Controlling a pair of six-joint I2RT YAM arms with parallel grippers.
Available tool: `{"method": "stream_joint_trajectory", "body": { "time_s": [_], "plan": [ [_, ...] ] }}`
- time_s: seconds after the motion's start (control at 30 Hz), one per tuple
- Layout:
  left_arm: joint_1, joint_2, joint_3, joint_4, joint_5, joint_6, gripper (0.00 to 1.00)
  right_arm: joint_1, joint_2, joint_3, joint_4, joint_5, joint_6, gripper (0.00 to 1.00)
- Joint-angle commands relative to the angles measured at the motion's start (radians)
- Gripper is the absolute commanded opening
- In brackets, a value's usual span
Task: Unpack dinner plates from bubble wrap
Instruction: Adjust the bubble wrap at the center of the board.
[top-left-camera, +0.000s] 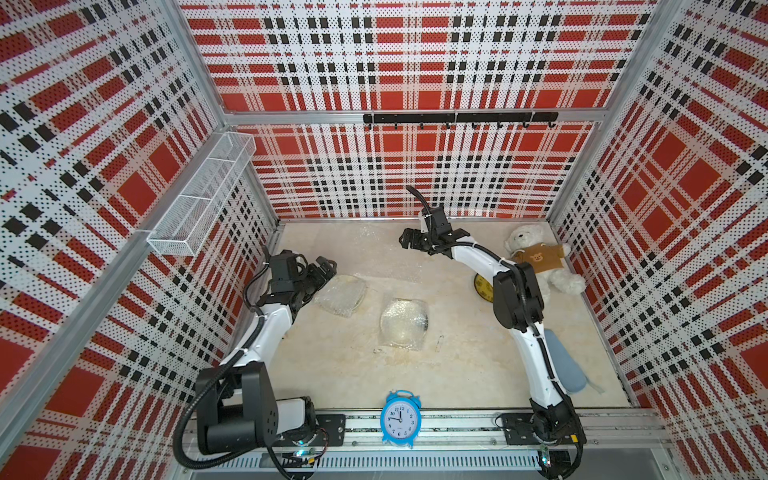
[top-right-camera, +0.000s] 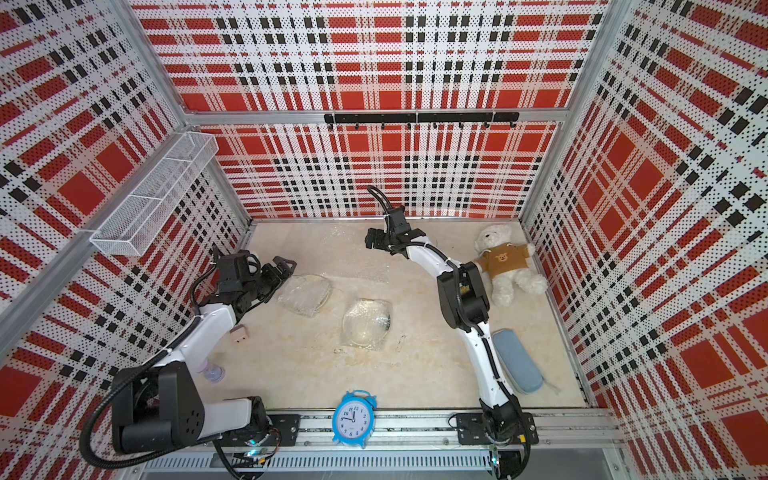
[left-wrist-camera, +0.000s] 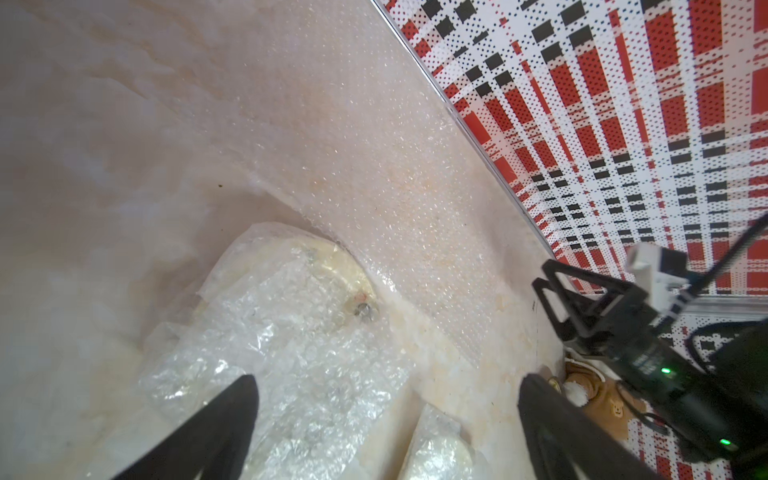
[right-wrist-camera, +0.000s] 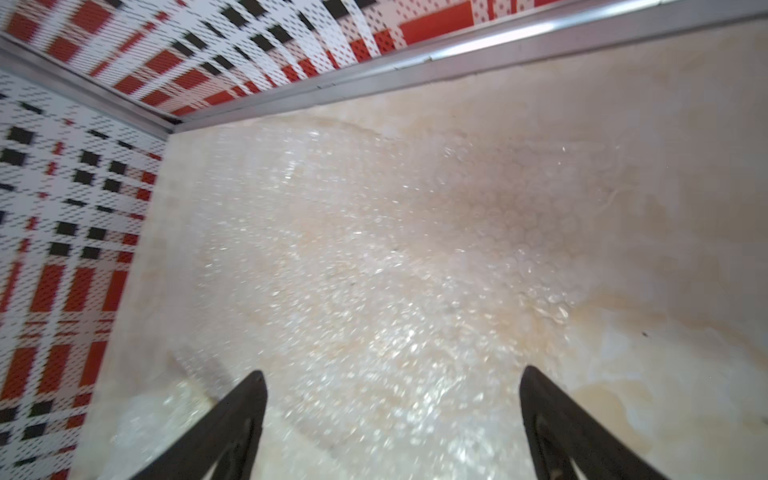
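Note:
Two dinner plates lie on the table, each cream and still folded in clear bubble wrap: one at the left (top-left-camera: 340, 296) (top-right-camera: 305, 295) (left-wrist-camera: 291, 332), one in the middle (top-left-camera: 404, 322) (top-right-camera: 368, 324). A yellow plate with a black rim (top-left-camera: 482, 286) lies bare, half hidden behind the right arm. A loose flat sheet of bubble wrap (right-wrist-camera: 374, 270) (left-wrist-camera: 395, 166) (top-right-camera: 353, 266) is spread at the back. My left gripper (top-left-camera: 326, 266) (left-wrist-camera: 384, 378) hovers open at the left parcel's edge. My right gripper (top-left-camera: 409, 241) (right-wrist-camera: 390, 374) is open above the flat sheet, holding nothing.
A white teddy bear in a brown shirt (top-left-camera: 536, 257) lies back right, and a grey-blue case (top-left-camera: 569, 365) beside the right arm. A blue alarm clock (top-left-camera: 400, 417) stands at the front rail. A wire basket (top-left-camera: 203, 195) hangs on the left wall, a hook rail (top-left-camera: 459, 118) on the back wall.

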Motion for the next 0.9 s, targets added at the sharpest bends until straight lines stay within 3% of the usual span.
{"method": "stream_joint_trajectory", "body": {
  "time_s": [0.0,0.2,0.37,0.57,0.7,0.87],
  "plan": [
    [-0.080,-0.083,0.014,-0.123,-0.045,0.044,0.99,0.014,-0.139,-0.093,-0.025,0.009,-0.004,0.96],
    [-0.275,-0.132,0.002,-0.205,-0.094,0.085,0.99,0.027,-0.353,-0.373,-0.097,-0.012,0.008,0.91],
    [-0.372,-0.084,-0.038,-0.125,-0.033,0.098,0.99,0.061,-0.514,-0.578,-0.175,0.026,-0.014,0.82],
    [-0.482,0.046,-0.057,0.011,0.017,0.050,1.00,0.131,-0.644,-0.742,-0.238,0.112,-0.001,0.79],
    [-0.528,0.143,-0.043,0.061,0.018,0.049,1.00,0.185,-0.661,-0.794,-0.259,0.124,0.050,0.79],
    [-0.521,0.210,-0.054,0.107,0.032,0.049,1.00,0.210,-0.655,-0.910,-0.135,0.060,0.136,0.81]
  ]
}}
